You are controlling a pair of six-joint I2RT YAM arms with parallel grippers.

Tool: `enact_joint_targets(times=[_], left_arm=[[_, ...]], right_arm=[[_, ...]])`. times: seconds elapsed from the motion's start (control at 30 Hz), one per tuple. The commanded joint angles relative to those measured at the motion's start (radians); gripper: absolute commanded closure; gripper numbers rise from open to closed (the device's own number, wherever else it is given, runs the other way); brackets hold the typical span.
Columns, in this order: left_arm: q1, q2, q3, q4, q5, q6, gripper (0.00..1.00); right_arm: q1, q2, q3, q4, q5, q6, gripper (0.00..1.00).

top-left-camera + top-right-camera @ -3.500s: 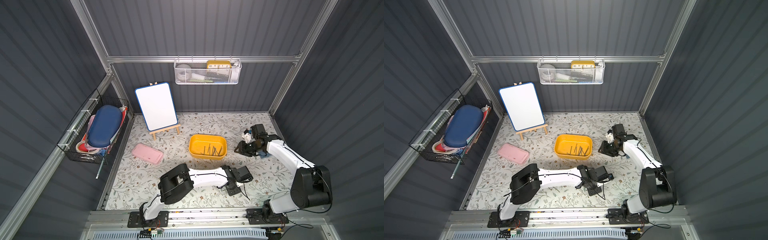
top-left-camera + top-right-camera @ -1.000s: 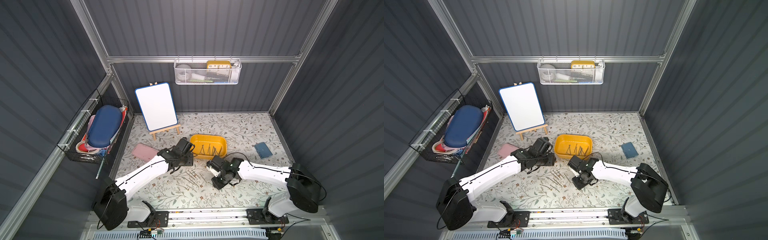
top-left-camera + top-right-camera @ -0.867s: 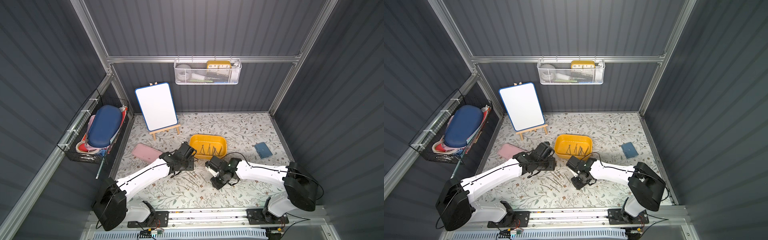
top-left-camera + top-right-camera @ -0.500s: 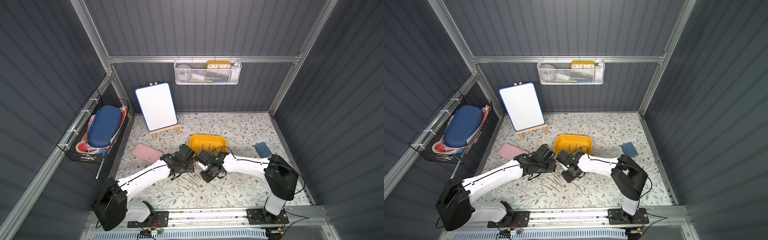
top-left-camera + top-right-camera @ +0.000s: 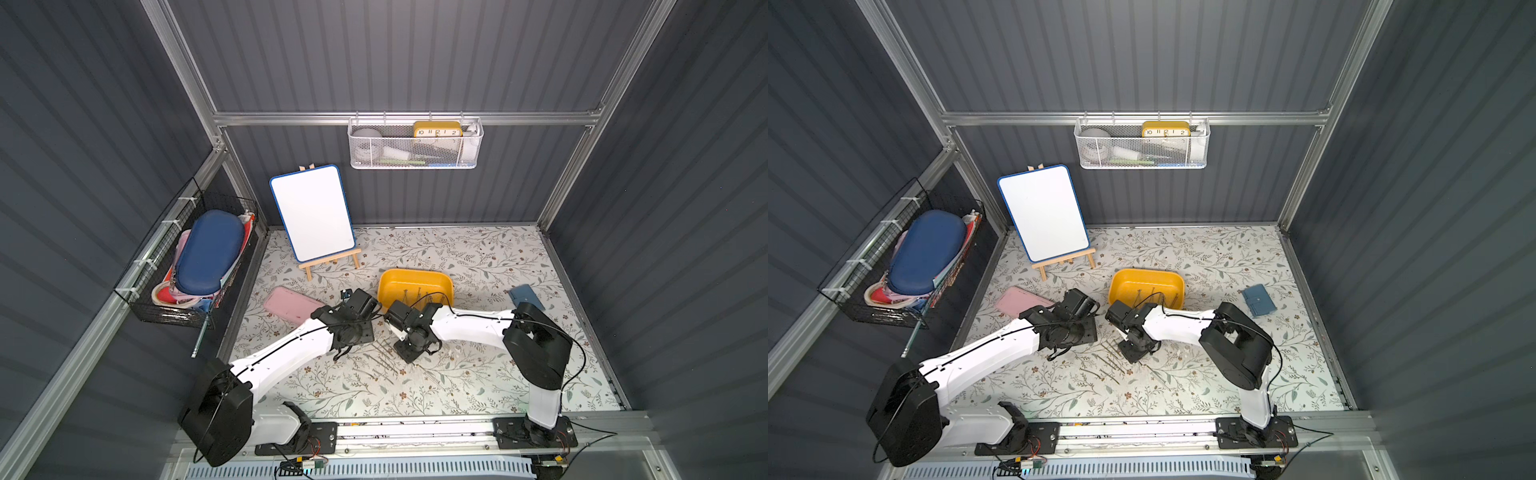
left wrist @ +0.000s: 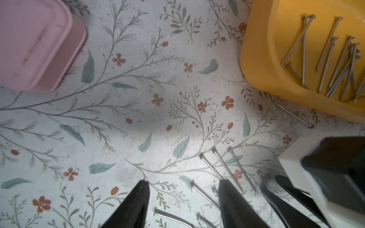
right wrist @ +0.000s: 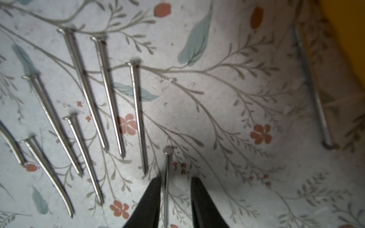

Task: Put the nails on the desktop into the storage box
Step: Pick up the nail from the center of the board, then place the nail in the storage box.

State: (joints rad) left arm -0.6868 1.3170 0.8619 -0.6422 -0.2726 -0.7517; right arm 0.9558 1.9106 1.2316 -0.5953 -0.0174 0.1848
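Our left jaws gape wide, empty, above the nails (image 6: 223,163). Our right jaws narrowly straddle one nail (image 7: 167,167), gap showing.

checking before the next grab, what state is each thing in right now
storage box, lidless, holds several nails
nails on the desktop, loose, lying flat
left gripper, open, empty, over the loose nails
right gripper, open, straddling one nail, not clamped
pink case, closed, lying flat
whiteboard, blank, upright on its easel
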Motion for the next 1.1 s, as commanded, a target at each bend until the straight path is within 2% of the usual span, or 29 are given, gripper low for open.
enact_joint_targets(times=[0.0,0.07,0.1,0.13,0.33,0.63,0.73,0.87,0.97,1.07], left_arm=[[0.009,-0.025,-0.014,-0.042,-0.029,-0.001,0.39],[0.015,-0.032,-0.015,-0.045,-0.033,0.005,0.39],[0.019,-0.035,-0.016,-0.046,-0.035,0.006,0.38],[0.019,-0.038,-0.017,-0.045,-0.036,0.009,0.38],[0.026,-0.033,-0.018,-0.038,-0.035,0.021,0.38],[0.029,-0.034,-0.044,0.020,-0.016,0.046,0.38],[0.029,-0.035,-0.053,0.032,-0.010,0.050,0.38],[0.029,-0.036,-0.065,0.058,0.005,0.057,0.38],[0.029,-0.026,-0.063,0.068,0.014,0.064,0.38],[0.029,-0.017,-0.060,0.077,0.020,0.071,0.39]], right_arm=[[0.006,0.058,-0.009,-0.019,0.009,-0.003,0.81],[0.006,0.070,-0.015,-0.021,0.008,0.000,0.91],[0.006,0.076,-0.019,-0.019,0.003,0.003,0.99],[0.007,0.082,-0.023,-0.019,0.003,0.006,1.00],[-0.007,0.077,-0.022,-0.038,0.020,0.030,1.00],[-0.076,-0.183,0.101,-0.149,-0.067,0.046,1.00],[-0.137,-0.242,0.178,-0.204,-0.096,0.104,1.00],[-0.289,-0.273,0.197,-0.157,-0.121,0.193,1.00],[-0.379,-0.234,0.202,-0.093,-0.137,0.222,1.00],[-0.424,-0.142,0.243,-0.079,-0.137,0.223,1.00]])
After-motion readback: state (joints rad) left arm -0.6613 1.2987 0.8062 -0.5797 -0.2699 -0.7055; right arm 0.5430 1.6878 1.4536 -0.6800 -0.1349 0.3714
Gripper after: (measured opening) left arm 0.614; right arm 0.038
